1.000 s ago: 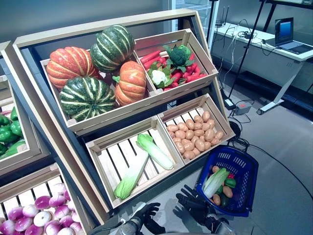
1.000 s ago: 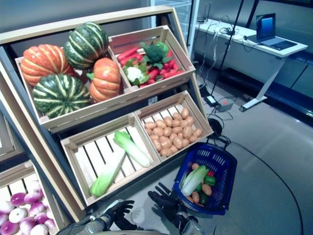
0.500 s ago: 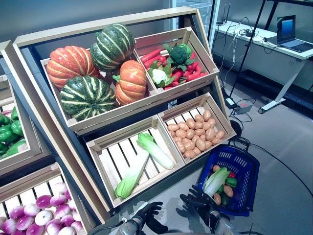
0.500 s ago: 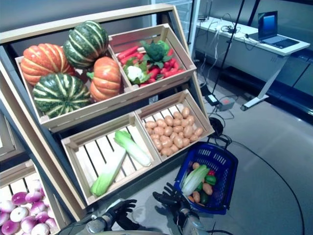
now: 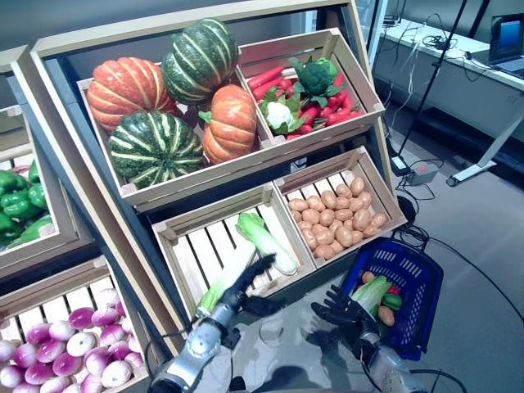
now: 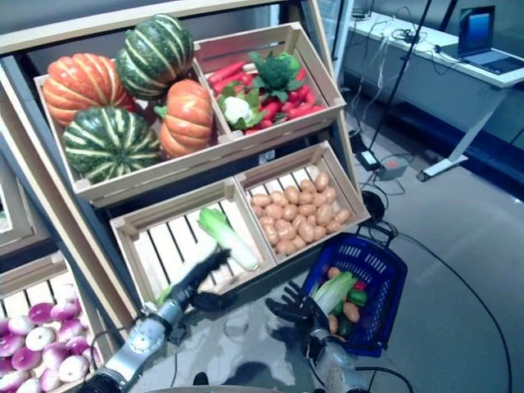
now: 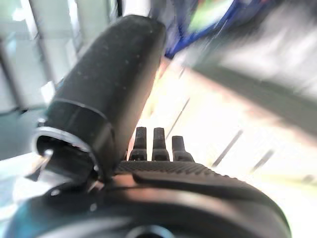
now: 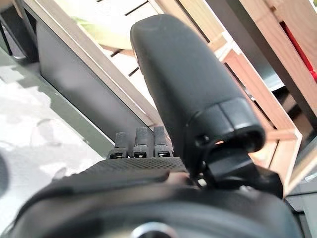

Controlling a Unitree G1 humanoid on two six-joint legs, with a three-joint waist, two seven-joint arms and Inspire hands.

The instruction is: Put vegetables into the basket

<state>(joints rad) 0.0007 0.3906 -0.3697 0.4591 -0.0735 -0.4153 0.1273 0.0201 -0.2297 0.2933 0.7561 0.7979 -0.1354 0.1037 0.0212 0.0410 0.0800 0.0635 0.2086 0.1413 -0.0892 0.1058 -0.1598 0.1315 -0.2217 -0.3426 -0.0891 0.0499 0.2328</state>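
Left hand (image 5: 250,282), fingers straight, empty, lay over a cabbage (image 5: 219,286) in the lower slatted crate (image 5: 168,237), partly hiding it. Right hand (image 5: 342,315), fingers spread, empty, hung beside the blue basket (image 5: 409,319), whose contents were partly hidden.

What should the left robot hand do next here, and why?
Probably ease the left robot hand a little further into the slatted crate and curl round the lower napa cabbage. Its fingers look straight and empty, reaching over the crate's front edge right at that cabbage. The blue basket already holds some vegetables, and the right robot hand hovers open beside it.
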